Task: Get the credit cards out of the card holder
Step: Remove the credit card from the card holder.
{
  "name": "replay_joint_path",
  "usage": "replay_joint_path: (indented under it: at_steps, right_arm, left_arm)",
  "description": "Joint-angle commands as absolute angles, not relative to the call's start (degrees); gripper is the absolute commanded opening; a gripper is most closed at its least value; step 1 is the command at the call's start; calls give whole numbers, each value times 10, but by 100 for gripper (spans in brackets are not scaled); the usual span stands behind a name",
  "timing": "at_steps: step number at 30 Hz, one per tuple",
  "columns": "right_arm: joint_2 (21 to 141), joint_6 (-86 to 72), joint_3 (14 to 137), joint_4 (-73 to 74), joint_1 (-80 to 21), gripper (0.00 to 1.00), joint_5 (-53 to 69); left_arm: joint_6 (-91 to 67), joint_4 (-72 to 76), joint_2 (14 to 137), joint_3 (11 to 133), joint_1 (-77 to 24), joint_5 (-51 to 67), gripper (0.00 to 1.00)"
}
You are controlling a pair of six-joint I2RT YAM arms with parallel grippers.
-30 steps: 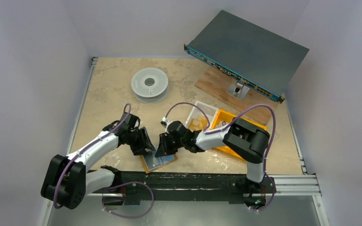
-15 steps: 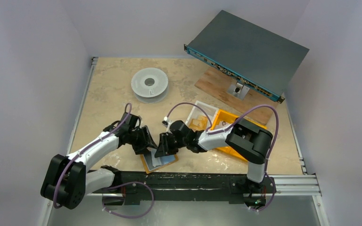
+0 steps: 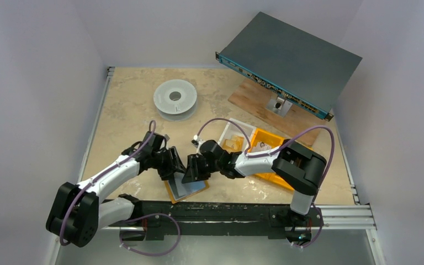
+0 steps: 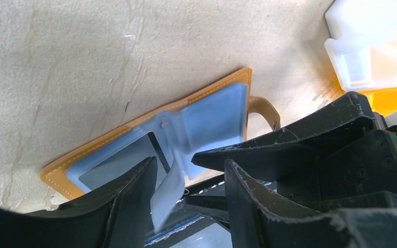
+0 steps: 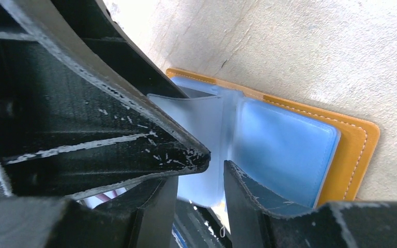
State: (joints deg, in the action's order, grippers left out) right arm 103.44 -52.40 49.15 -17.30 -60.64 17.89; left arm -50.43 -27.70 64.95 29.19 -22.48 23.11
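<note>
- Beige mottled bench [image 3: 127, 99], boxed in by plain white walls [image 3: 160, 33].
- One card holder [image 3: 190, 189] at 6 o'clock by the front edge.
- Farther back: one orange bin [image 3: 262, 139], one white bin [image 3: 237, 130], one spool [image 3: 175, 98], one grey rack unit [image 3: 292, 55].
- The card holder lies open, face up, with its long axis running from 8 to 2 o'clock.
- Left fingers [image 4: 134, 191] and right fingers [image 5: 248, 196] are both parted over it.

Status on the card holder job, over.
Left gripper open, right gripper open, tips crowding each other. Mustard-orange leather-like card holder lies open on beige table, clear plastic sleeve up between left jaws. No card seen out.
</note>
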Motion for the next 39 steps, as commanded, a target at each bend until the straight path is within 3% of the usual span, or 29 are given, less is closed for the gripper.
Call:
replay_joint_path:
  at_steps: [1, 16, 23, 33, 39]
  right_arm:
    - [993, -512, 499, -165, -606, 40, 157]
    - [823, -490, 452, -27, -626, 43, 12]
    - [812, -480, 450, -1, -641, 43, -20]
    - [888, -458, 521, 17, -676, 41, -11]
    - [944, -454, 566, 8, -694, 41, -2]
  left_arm:
    - [-518, -260, 640, 321, -239, 251, 50]
    - [-558, -196, 739, 367, -309, 234, 53]
    - [-573, -155, 807, 384, -330, 239, 53]
    - [-534, -322, 689, 424, -321, 133, 57]
    - [-553, -388, 587, 364, -264, 74, 55]
